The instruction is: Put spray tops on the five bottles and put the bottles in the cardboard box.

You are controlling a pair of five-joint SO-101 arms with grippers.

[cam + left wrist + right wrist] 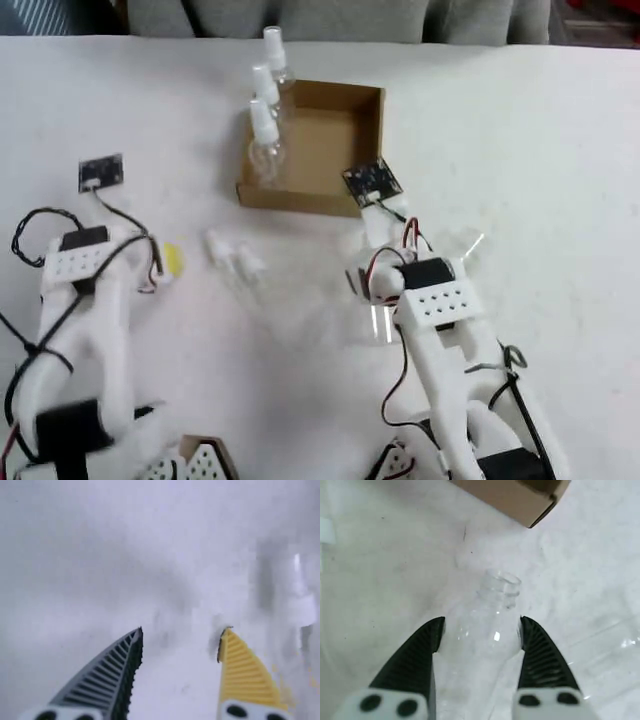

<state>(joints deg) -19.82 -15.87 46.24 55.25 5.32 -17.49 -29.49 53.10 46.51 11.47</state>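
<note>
Two-fingered and narrow, gripping a clear uncapped bottle point(500, 587) in the right claw point(481, 625), just short of the cardboard box's point(515, 500) near right corner. Having a second bare bottle point(615, 642) lying alongside, farther from the box. Holding the left claw point(180, 635) wide over bare table point(100, 555), well off the box's near left corner. Seeing loose spray tops point(232, 255) lying on the table before the box's front wall. Seeing three topped bottles point(265, 135) standing along the box's left wall, inside or outside being unclear.

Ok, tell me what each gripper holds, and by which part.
Right gripper: a clear, uncapped bottle, gripped across its shoulder just below the neck. Left gripper: open, nothing in it.
</note>
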